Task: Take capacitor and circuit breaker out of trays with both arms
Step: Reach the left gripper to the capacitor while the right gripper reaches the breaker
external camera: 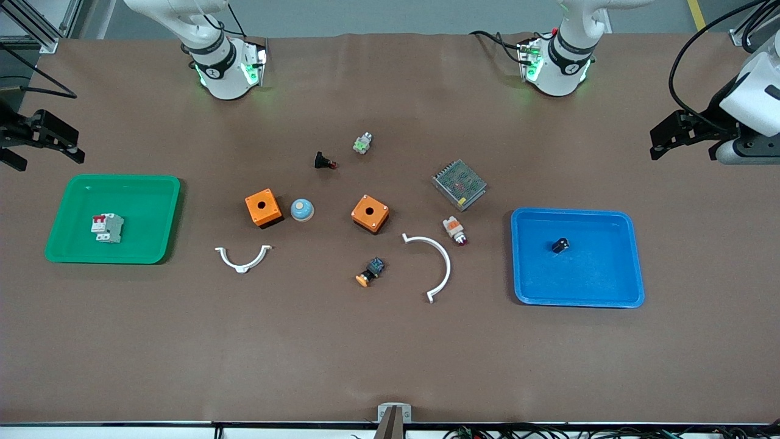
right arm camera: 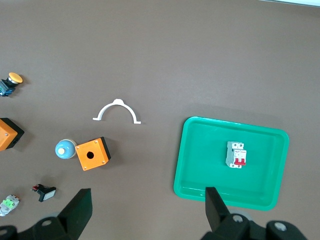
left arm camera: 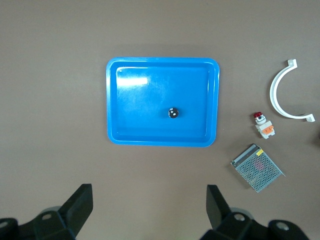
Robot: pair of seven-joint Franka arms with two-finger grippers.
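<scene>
A brown table [external camera: 390,353] fills the frame, with a green tray [external camera: 73,247] at middle left and a blue tray [external camera: 609,292] at middle right. Across the centre lie two orange boxes [external camera: 263,207] [external camera: 370,213], a blue dome [external camera: 301,210], two white brackets [external camera: 242,258] [external camera: 436,259], a mesh-topped metal box [external camera: 459,184] and a white-orange lamp [external camera: 454,230]. A black button [external camera: 323,161] and a green-tipped one [external camera: 362,143] sit upper centre, an orange-capped switch [external camera: 370,272] lower centre.

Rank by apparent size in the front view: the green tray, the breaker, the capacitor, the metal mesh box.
1. green tray
2. metal mesh box
3. breaker
4. capacitor
</scene>
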